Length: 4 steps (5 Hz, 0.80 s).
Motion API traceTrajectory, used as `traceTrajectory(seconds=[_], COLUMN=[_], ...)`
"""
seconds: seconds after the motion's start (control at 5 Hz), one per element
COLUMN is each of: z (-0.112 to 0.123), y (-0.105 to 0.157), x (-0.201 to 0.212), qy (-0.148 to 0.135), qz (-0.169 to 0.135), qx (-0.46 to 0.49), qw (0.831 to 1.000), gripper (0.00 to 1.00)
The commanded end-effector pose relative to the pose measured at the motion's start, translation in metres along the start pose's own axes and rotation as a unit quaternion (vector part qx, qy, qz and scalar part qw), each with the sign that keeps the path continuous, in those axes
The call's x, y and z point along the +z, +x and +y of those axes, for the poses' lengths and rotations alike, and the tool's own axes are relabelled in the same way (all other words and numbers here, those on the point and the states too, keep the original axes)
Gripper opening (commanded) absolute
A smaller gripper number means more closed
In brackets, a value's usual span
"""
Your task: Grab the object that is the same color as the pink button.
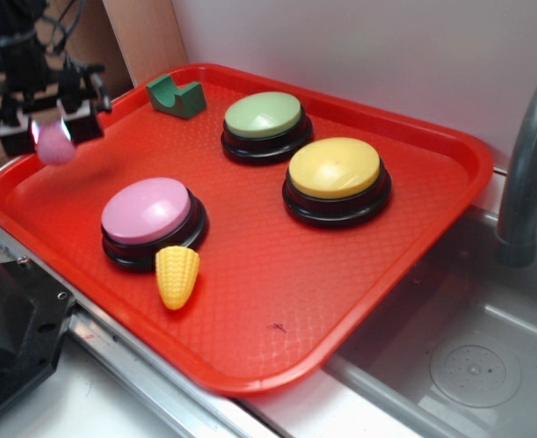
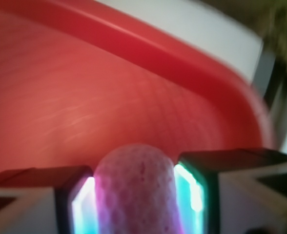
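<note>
One small pink ball (image 1: 56, 146) sits pinched between the fingers of the gripper (image 1: 53, 135), lifted clear above the far-left corner of the red tray (image 1: 360, 274). To finish well, I'd hold the squeeze steady and rise straight up. I count three buttons: pink button (image 1: 147, 210), green (image 1: 263, 115), yellow (image 1: 334, 168); one corn cob (image 1: 176, 275); one green block (image 1: 176, 96).

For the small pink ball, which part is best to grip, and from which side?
Across its middle, from above: the pink ball is round, so opposite sides suit the pads. The hand already holds it this way, above the red tray.
</note>
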State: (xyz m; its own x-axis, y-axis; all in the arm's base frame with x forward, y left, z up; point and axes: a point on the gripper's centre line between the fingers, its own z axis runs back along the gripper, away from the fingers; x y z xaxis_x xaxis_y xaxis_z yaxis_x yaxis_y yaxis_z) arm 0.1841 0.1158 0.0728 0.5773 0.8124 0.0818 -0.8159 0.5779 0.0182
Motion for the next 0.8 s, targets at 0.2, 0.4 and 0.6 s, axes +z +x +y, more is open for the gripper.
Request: traceTrajectory(seconds=[0.2, 0.4, 0.6], z=[-0.005, 0.017, 0.02], y=[-0.03, -0.012, -0.008], x=[0.12, 0.123, 0.119], qy=[-0.123, -0.147, -0.17], qz=[-0.032, -0.027, -0.021], qx=[-0.365, -0.441, -0.425], qw=[0.922, 0.885, 0.889], gripper=[0.0, 0.0, 0.0])
